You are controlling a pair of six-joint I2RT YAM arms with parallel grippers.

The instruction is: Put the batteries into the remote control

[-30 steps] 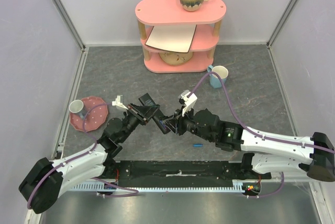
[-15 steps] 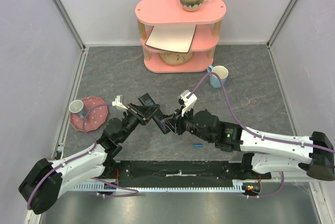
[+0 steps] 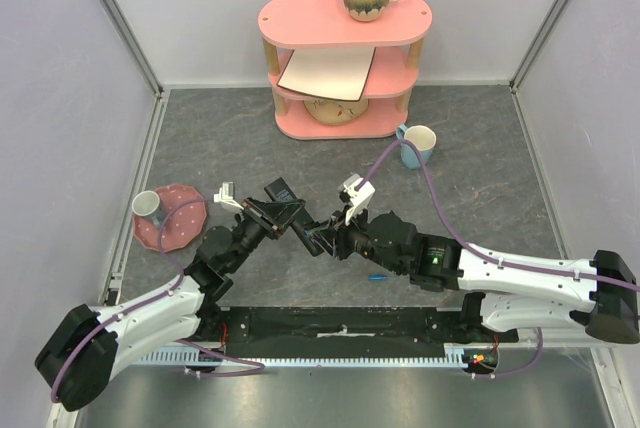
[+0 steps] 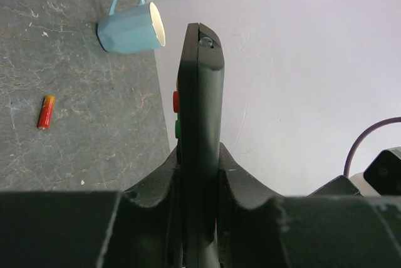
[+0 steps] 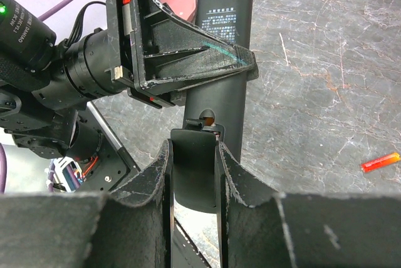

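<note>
The remote control (image 5: 216,96) hangs above the tabletop (image 3: 480,188) at the middle of the scene. The left gripper (image 4: 198,161) has its fingers clamped on the remote's front and back faces, and the remote's back is turned to the right arm.

Nearest, a small blue cylinder (image 3: 377,275) lies on the tabletop beside the right arm. Next comes the right gripper (image 5: 193,146), its fingers pressed tight on a thin black cover plate (image 5: 191,186), probably the battery lid. The plate's far edge meets the remote's near end, where a small opening shows a copper-coloured glint. Whether a cell sits inside cannot be told. Farther off, a red battery (image 4: 46,112) with a yellow end lies loose on the tabletop, well apart from both grippers, and a blue mug (image 4: 128,27) stands beyond it.

The main risk is that the lid goes on while that battery is left outside. A skewed plate could also jam at the opening. And since the remote is gripped only by its front and back faces in mid-air, a push from the right arm could twist or slide it.

The remote's back carries a block of white print, too small to read. No brand is legible.
</note>
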